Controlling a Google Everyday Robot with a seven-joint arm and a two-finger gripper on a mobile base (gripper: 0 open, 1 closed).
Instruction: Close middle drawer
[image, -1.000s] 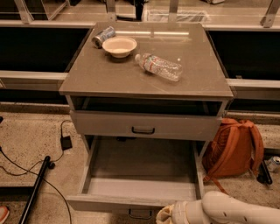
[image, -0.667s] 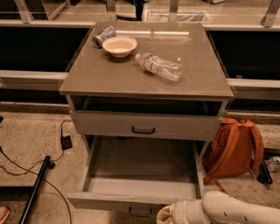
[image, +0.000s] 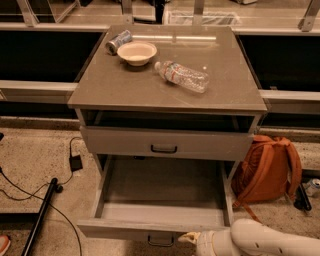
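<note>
The middle drawer (image: 120, 230) is pulled far out of the grey cabinet (image: 165, 85). Its deep box has a bare grey floor, and its low front panel carries a small dark bail handle (image: 161, 242). My gripper (image: 190, 238) is at the bottom edge of the camera view, at the end of the white arm (image: 265, 242). It sits against the drawer's front panel, just right of the handle. The drawer above (image: 165, 144) has a taller front with its own dark handle and stands slightly out.
On the cabinet top lie a clear plastic bottle (image: 181, 76), a cream bowl (image: 137, 52) and a can (image: 118, 42). An orange backpack (image: 267, 170) leans at the cabinet's right. A black pole (image: 41, 215) and cables (image: 75, 161) lie on the floor at left.
</note>
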